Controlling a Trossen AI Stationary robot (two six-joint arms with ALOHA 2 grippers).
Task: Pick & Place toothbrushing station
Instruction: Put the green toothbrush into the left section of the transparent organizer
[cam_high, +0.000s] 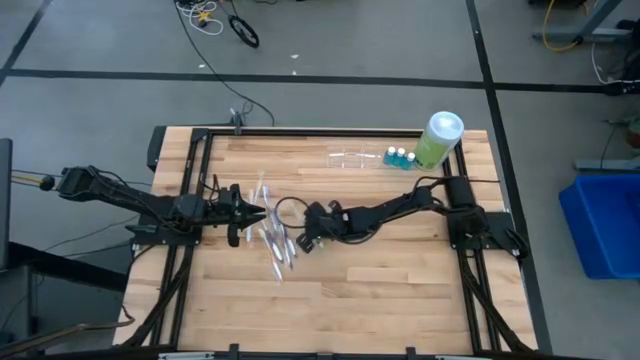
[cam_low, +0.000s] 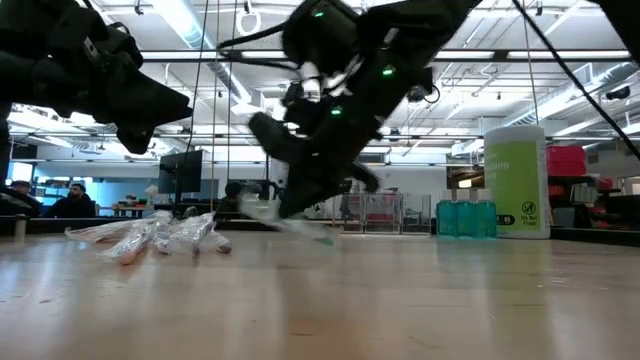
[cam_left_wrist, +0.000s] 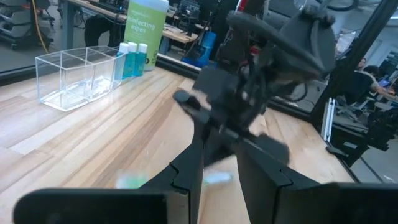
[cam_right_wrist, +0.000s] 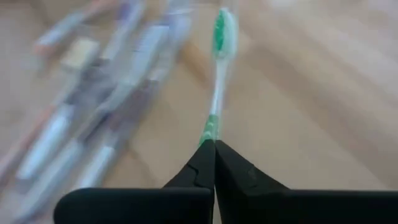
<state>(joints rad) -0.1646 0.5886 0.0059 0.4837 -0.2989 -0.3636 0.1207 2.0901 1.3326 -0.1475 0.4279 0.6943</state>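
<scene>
The see-through rack (cam_high: 350, 157) stands on its base at the table's far side, next to small white-capped bottles (cam_high: 400, 157); it also shows in the left wrist view (cam_left_wrist: 74, 78) and the low view (cam_low: 375, 212). A heap of wrapped toothbrushes (cam_high: 272, 238) lies mid-table. My right gripper (cam_high: 300, 243) is beside the heap, shut on a green-and-white toothbrush (cam_right_wrist: 219, 74). My left gripper (cam_high: 256, 212) is open and empty on the heap's left side, facing the right gripper (cam_left_wrist: 217, 186). My right gripper pinches the toothbrush's handle (cam_right_wrist: 210, 132) between its two fingertips, which lie along the brush. The rest of the brush sticks out ahead of the fingers, its bristle head (cam_right_wrist: 224, 28) farthest away. In the low view the brush (cam_low: 290, 224) sits slanted, low over the table.
A big light-green bottle (cam_high: 440, 138) with a white cap stands at the far right corner. Bare wood lies at the table's near side (cam_high: 350, 300). People sit in the room beyond the table (cam_low: 70, 200).
</scene>
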